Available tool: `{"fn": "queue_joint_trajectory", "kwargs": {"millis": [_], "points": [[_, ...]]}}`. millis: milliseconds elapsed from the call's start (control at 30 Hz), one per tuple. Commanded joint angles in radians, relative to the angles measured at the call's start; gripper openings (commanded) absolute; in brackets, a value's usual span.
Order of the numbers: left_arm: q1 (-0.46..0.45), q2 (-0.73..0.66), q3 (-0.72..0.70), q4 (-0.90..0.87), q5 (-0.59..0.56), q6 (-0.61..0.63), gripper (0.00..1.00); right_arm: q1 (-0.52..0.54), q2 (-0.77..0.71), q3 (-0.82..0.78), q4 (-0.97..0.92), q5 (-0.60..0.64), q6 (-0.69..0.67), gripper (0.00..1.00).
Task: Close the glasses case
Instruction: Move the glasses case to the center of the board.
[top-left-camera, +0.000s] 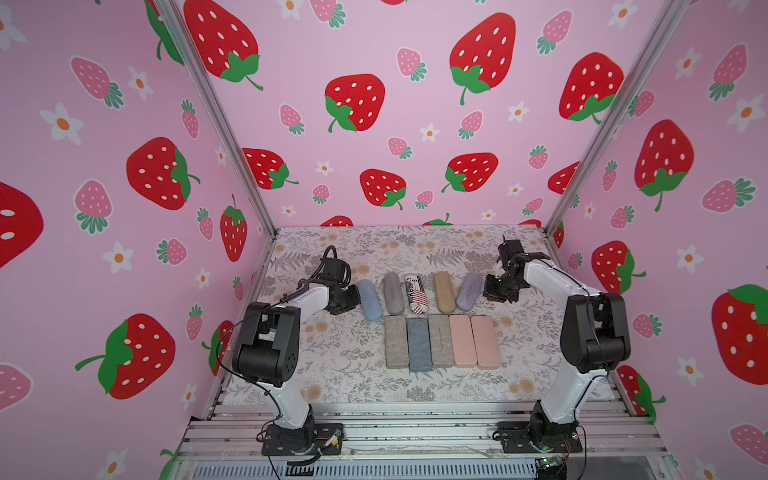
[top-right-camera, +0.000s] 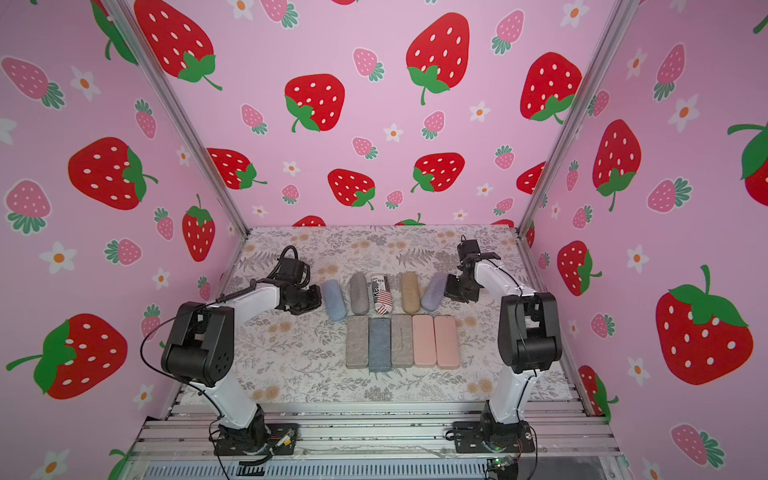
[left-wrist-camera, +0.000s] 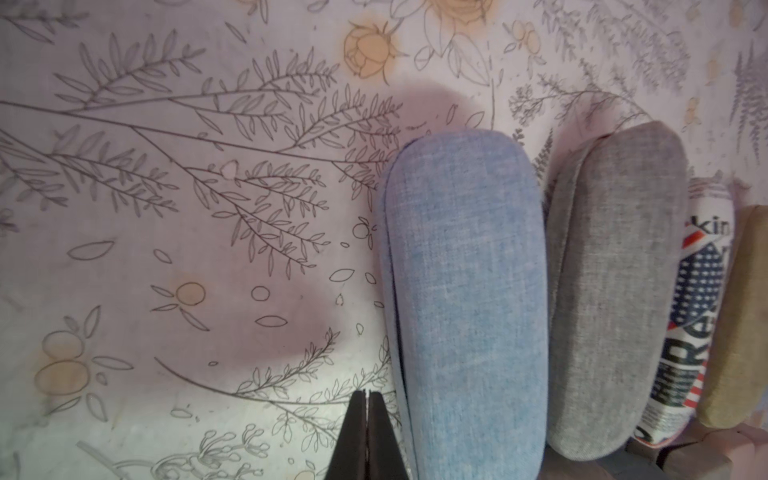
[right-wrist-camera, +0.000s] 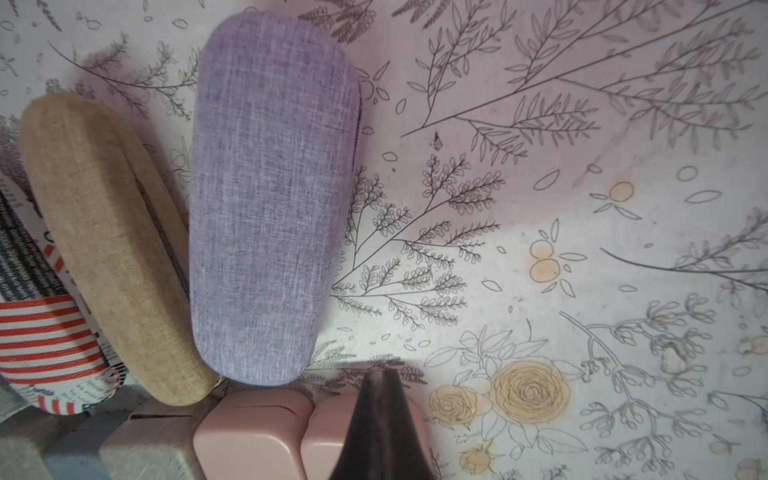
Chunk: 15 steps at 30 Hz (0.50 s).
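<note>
Several glasses cases lie in two rows on the floral cloth, and every lid I can see is down. The back row holds a light blue case, a grey one, a flag-print one, a tan one and a lilac one. My left gripper is shut and empty, low over the cloth just beside the light blue case. My right gripper is also shut and empty, beside the lilac case's near end and over a pink case.
The front row holds flat grey, blue, grey and two pink cases packed side by side. Strawberry-print walls close in the left, right and back. Aluminium rails carry both arm bases at the front.
</note>
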Motion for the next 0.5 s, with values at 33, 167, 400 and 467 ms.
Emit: {"fn": "queue_joint_trajectory", "kwargs": {"millis": [33, 167, 400, 467], "points": [[0.001, 0.05, 0.063, -0.021, -0.006, 0.008, 0.0, -0.014, 0.046, 0.042, -0.034, 0.027, -0.015, 0.0], [-0.006, 0.104, 0.105, -0.027, 0.004, 0.009, 0.0, -0.017, 0.091, 0.065, -0.035, 0.029, -0.021, 0.01], [-0.036, 0.176, 0.165, -0.036, 0.004, 0.012, 0.0, -0.02, 0.144, 0.091, -0.039, 0.039, -0.03, 0.02], [-0.049, 0.196, 0.185, -0.038, 0.007, 0.013, 0.0, -0.023, 0.157, 0.094, -0.039, 0.043, -0.027, 0.03]]}}
